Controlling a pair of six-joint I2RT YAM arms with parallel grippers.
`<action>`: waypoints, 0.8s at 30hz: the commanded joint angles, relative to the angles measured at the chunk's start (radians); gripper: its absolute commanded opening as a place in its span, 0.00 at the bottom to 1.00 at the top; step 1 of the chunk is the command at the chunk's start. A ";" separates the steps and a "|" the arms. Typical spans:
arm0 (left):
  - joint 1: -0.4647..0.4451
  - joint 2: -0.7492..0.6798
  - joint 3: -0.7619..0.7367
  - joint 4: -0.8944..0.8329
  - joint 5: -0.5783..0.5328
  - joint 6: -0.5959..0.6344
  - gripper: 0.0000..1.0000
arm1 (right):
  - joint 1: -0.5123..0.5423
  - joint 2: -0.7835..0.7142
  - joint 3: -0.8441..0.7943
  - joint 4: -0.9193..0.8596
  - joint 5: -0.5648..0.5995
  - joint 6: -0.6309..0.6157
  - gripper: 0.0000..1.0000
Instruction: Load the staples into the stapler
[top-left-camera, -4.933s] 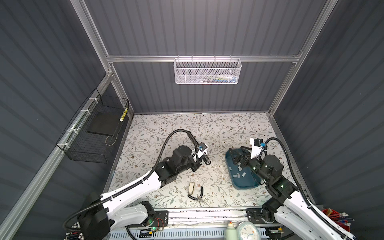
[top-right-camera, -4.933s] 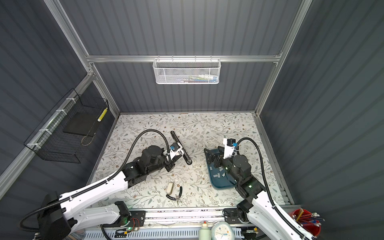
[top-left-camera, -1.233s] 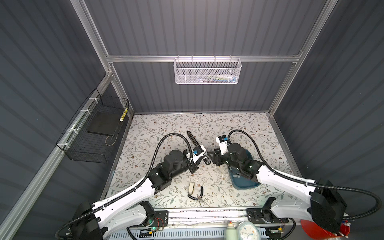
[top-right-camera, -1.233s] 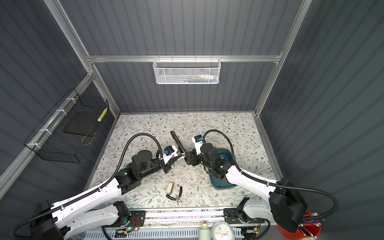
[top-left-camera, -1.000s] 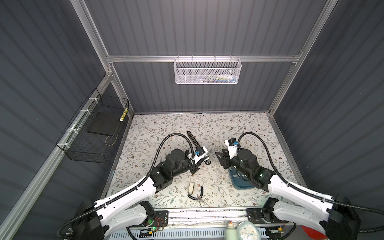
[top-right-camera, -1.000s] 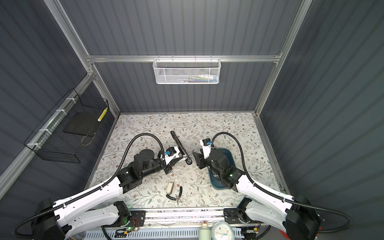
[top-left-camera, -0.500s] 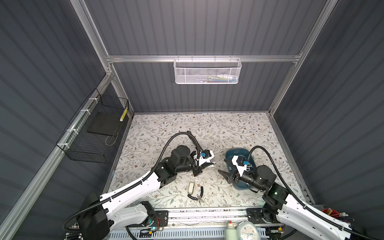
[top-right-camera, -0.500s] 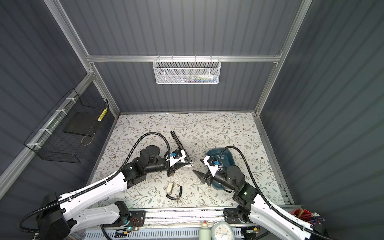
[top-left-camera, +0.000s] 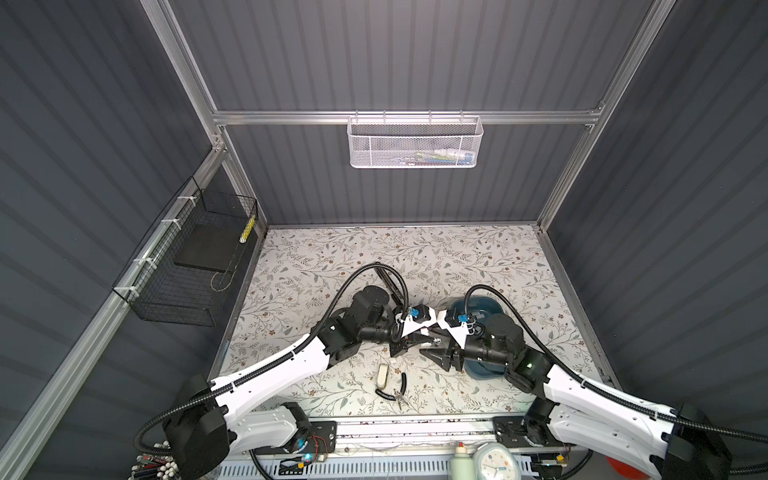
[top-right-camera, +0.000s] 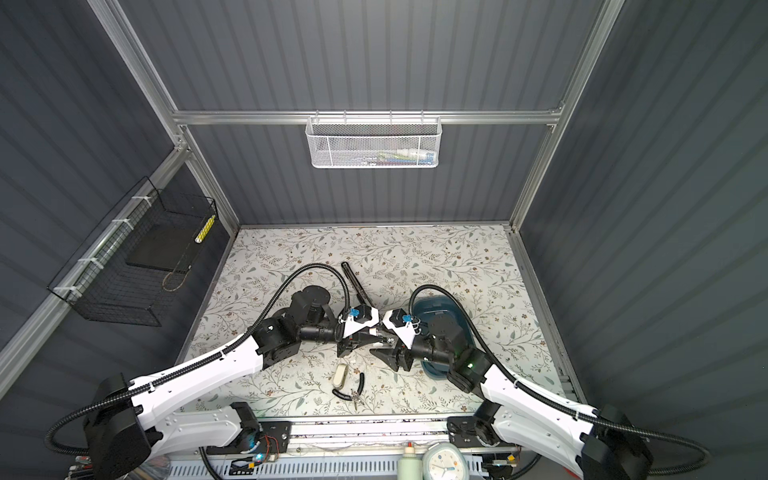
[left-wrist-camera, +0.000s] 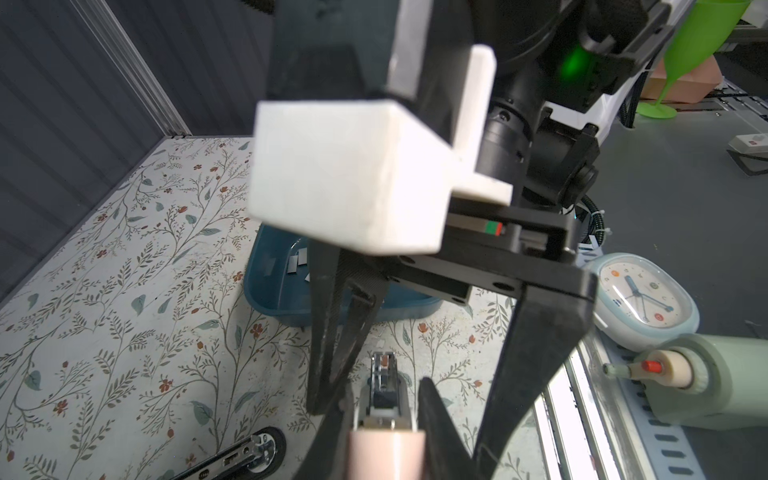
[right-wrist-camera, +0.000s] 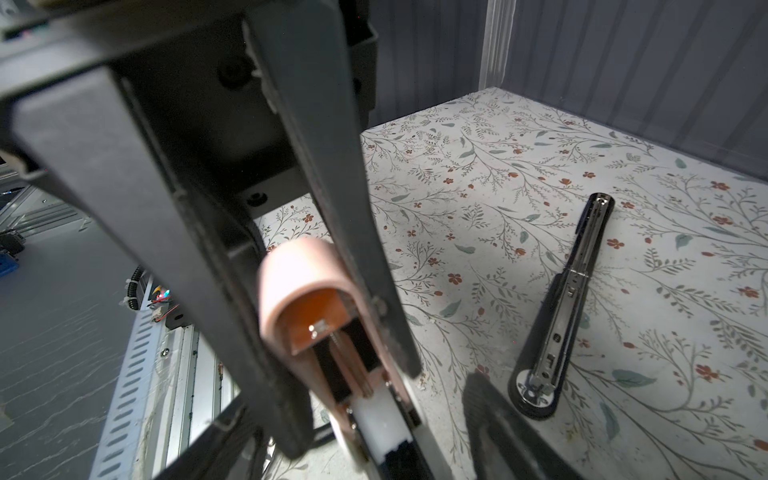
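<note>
My left gripper (left-wrist-camera: 384, 424) is shut on a small pink stapler (right-wrist-camera: 299, 286), held above the table with its chrome nose (left-wrist-camera: 383, 374) pointing at the right arm. My right gripper (right-wrist-camera: 374, 449) stands open, its two black fingers (left-wrist-camera: 532, 353) on either side of that nose. In both top views the two grippers (top-left-camera: 415, 343) (top-right-camera: 388, 343) meet at the table's middle. A long black stapler (right-wrist-camera: 569, 299) lies opened flat on the table beyond them. The staples (left-wrist-camera: 297, 264), small grey strips, lie in a teal tray (top-left-camera: 478, 303).
A cream oblong piece (top-left-camera: 382, 374) and black-handled pliers (top-left-camera: 395, 388) lie near the front edge. A clock (left-wrist-camera: 644, 295) and a pale green bottle (left-wrist-camera: 706, 382) sit on the front rail. A wire basket (top-left-camera: 187, 266) hangs on the left wall and a white mesh basket (top-left-camera: 415, 143) on the back wall.
Both grippers have come toward the table's front and met. The left one carried the pink stapler away from the black stapler, and the right arm reached in to the left.
</note>
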 joint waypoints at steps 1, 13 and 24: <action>0.001 -0.013 0.028 -0.006 0.062 0.023 0.00 | 0.004 -0.019 0.002 0.016 -0.047 -0.025 0.61; 0.002 -0.033 0.023 -0.003 0.090 0.027 0.00 | 0.004 0.010 0.004 0.018 -0.071 -0.039 0.54; 0.001 -0.054 0.007 0.015 0.066 0.020 0.00 | 0.005 -0.002 -0.009 0.022 -0.049 -0.056 0.28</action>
